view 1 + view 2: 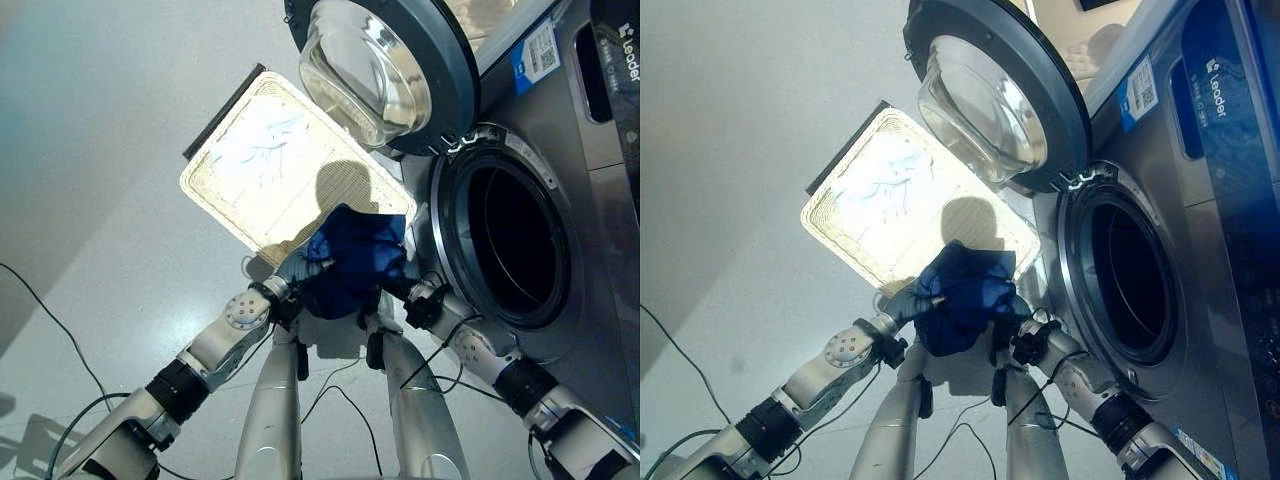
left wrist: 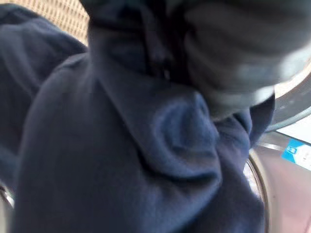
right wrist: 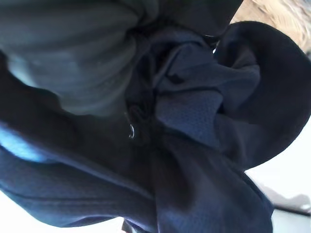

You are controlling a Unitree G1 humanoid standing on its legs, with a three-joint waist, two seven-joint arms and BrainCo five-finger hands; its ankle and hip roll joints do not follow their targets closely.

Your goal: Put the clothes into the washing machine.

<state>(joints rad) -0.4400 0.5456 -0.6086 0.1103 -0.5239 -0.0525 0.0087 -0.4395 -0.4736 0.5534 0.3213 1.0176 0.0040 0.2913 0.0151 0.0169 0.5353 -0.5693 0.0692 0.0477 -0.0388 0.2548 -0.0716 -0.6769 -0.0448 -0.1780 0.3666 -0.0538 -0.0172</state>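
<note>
A bundled dark blue garment of soft knitted cloth is held up between the two hands, in front of the pale woven basket that lies on the grey floor and just beside the round drum opening of the silver front-loading washing machine. The left hand meets the cloth on one side and the right hand on the other; the fabric covers the fingers of both, so I cannot tell how far either is curled. The machine's round glass door with its dark grey rim stands swung open above the basket. A blue-and-white label sits on the machine's front near the door hinge; its small print is unreadable.
</note>
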